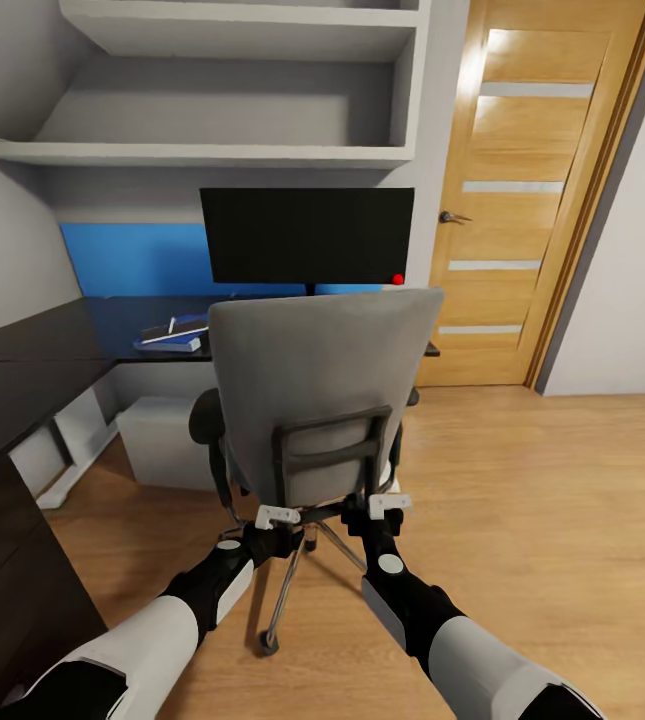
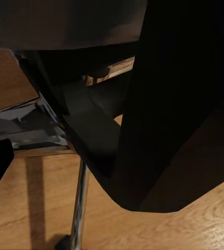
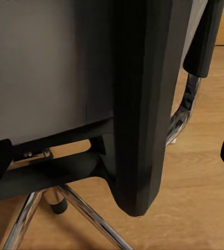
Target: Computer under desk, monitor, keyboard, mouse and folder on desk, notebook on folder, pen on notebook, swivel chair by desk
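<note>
Behind the swivel chair (image 1: 324, 385), both arms reaching to the black frame at the base of its grey back. Left gripper (image 1: 277, 517) and right gripper (image 1: 389, 505) pressed up against that frame; cannot tell whether either is spread or clamped. Beyond the chair, monitor (image 1: 307, 235) standing on the desk (image 1: 32, 350). Blue folder (image 1: 174, 340) lying on the desk left of the chair, pen (image 1: 172, 325) on top. Pale computer (image 1: 162, 440) sitting under the desk.

White forearm shells, black joints, grey wrist discs, black fingers (image 1: 276, 516)
</note>
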Motion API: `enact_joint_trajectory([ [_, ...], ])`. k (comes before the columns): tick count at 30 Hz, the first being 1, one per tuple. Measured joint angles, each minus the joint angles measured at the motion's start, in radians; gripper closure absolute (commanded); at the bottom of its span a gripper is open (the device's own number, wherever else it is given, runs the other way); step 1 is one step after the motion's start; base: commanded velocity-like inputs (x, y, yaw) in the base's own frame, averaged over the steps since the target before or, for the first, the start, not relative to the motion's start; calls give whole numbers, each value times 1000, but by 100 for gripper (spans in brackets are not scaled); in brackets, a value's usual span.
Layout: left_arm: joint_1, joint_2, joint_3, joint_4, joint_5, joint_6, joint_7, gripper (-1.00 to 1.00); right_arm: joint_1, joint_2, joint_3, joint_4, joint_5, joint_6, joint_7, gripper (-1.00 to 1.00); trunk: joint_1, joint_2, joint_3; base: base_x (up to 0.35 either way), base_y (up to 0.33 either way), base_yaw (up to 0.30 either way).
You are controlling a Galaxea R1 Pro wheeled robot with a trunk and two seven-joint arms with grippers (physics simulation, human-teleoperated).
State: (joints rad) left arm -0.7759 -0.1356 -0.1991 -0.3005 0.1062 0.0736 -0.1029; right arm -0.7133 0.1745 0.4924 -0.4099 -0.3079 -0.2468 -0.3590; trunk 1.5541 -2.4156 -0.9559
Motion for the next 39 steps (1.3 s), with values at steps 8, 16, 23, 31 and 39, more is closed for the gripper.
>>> enact_joint_trajectory([
  [8,0,0,-1,0,0,0,-1,-100,0,0,0,2,0,0,0,-100,0,0,0,127,1,0],
  [16,0,0,0,0,0,0,0,-100,0,0,0,3,0,0,0,-100,0,0,0,12,0,0],
  [23,0,1,-2,-2,2,-2,-1,-100,0,0,0,3,0,0,0,-100,0,0,0,90,0,0],
  [31,0,1,0,-3,0,-1,-1,-100,0,0,0,3,0,0,0,-100,0,0,0,-33,0,0],
  [39,0,1,2,-3,0,0,1,-100,0,0,0,3,0,1,2,-100,1,0,0,-325,0,0],
])
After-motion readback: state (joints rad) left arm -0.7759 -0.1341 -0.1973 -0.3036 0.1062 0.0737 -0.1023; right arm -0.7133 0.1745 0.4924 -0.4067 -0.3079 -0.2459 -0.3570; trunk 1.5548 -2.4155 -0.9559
